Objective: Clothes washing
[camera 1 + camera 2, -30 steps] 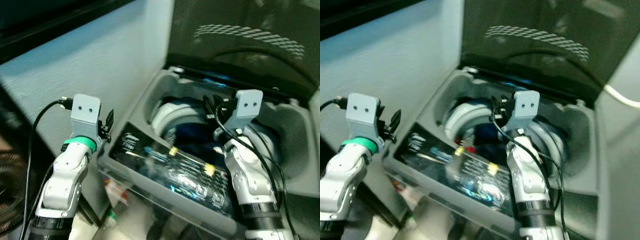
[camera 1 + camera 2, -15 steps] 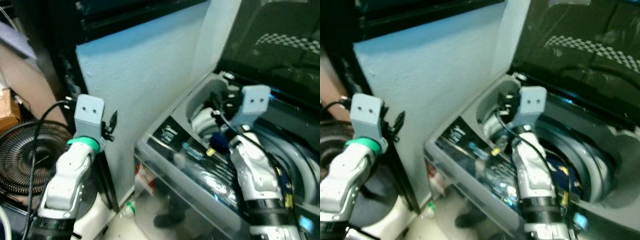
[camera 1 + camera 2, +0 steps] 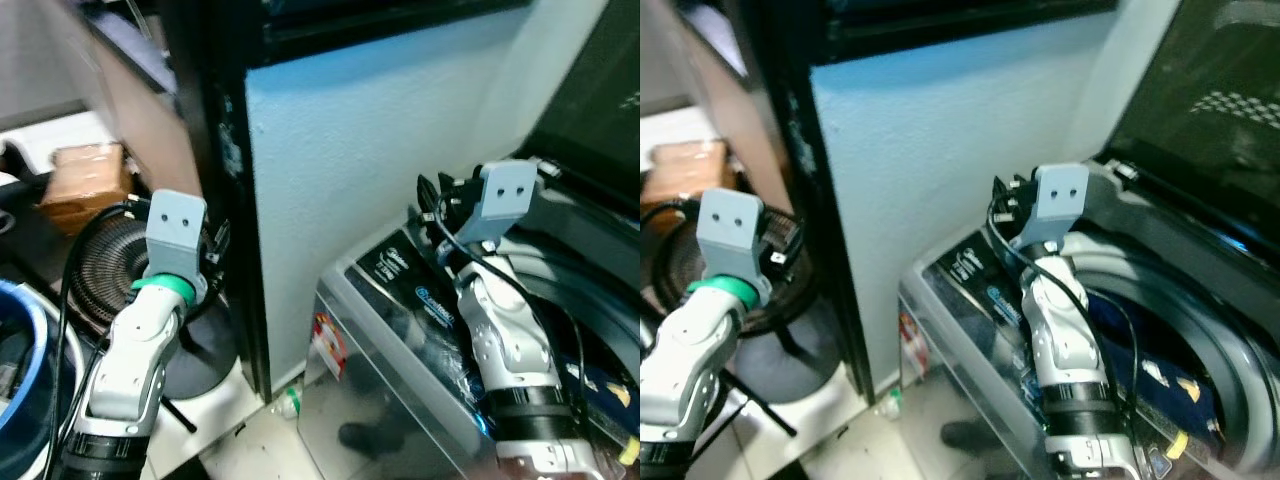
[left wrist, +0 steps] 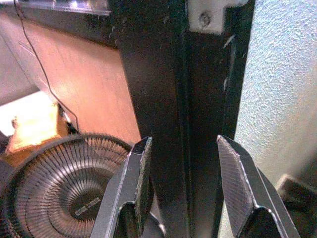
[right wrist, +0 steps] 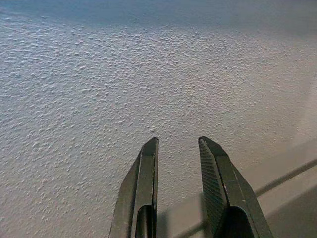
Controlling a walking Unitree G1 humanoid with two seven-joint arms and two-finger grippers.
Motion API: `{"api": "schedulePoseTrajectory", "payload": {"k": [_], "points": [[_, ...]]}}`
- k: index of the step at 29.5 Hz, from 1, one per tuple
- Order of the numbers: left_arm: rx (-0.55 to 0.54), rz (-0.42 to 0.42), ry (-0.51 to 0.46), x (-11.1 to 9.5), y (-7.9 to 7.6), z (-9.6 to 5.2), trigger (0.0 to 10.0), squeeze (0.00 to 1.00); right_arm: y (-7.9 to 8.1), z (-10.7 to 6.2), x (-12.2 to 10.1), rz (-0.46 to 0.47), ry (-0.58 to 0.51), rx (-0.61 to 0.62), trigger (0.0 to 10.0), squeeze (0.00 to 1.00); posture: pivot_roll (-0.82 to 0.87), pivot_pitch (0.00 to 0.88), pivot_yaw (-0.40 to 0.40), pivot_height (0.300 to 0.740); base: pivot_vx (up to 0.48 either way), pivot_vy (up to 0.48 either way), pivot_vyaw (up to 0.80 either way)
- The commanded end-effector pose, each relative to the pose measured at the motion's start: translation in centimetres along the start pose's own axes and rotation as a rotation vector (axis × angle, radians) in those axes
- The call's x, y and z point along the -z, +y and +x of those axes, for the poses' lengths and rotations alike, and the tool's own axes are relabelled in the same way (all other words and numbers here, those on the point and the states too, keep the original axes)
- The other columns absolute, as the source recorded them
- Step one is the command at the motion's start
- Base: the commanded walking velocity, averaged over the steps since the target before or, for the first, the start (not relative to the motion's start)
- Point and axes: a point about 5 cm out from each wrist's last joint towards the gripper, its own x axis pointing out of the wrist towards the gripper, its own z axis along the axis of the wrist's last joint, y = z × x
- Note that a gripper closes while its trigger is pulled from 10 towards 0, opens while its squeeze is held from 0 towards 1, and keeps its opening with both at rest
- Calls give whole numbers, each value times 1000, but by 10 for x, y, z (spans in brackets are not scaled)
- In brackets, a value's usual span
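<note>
Top-loading washing machine (image 3: 970, 290) stands at the robot's right, against a pale textured wall (image 3: 940, 130); lid (image 3: 1210, 90) raised. Dark blue clothes (image 3: 1150, 370) lie inside the drum, partly hidden by the right arm. Control panel (image 3: 400, 275) runs along the near edge.

Right tool (image 5: 178, 163) is raised over the machine's rear corner, pointed at the wall; fingers (image 5: 146, 188) narrowly parted, nothing between them.

Left tool (image 4: 185, 171) is raised beside the machine, facing a black door frame (image 4: 168, 99); fingers (image 4: 136, 188) spread moderately wide, holding nothing.

A black floor fan (image 3: 110, 265) sits low at the robot's left, by the left arm. A cardboard box (image 3: 85, 180) lies beyond it. Blue tub rim (image 3: 15, 340) at the far left edge. A small bottle (image 3: 287, 403) lies on the floor at the machine's base.
</note>
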Motion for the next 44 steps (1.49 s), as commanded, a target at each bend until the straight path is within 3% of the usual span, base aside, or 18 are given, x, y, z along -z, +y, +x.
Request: {"api": "schedulePoseTrajectory", "payload": {"k": [1,4,8,19,34,37,44], "points": [[-12,1,24,4,4,-3,10000,0,2,-1,5,-3,22,-9,10000,0,58,66,-25,740,0,0,800],[-6,2,23,5,4,-4,10000,0,2,-2,6,10,28,0,10000,0,61,70,-29,740,0,0,800],[93,-25,-11,2,-5,-9,10000,0,-6,-6,9,-4,45,38,10000,0,46,79,-12,740,0,0,800],[81,-59,-22,-1,-3,-5,10000,0,-17,-13,6,4,33,88,10000,0,29,74,-4,740,0,0,800],[63,-56,-11,0,2,-9,10000,0,-14,-9,6,3,40,77,10000,0,53,73,-22,740,0,0,800],[45,-83,-6,1,2,-10,10000,0,-15,-10,7,69,26,90,10000,0,58,69,-25,740,0,0,777],[44,-115,-8,0,1,-9,10000,0,-7,-9,8,92,23,61,10000,0,55,63,-22,740,0,261,104]]}}
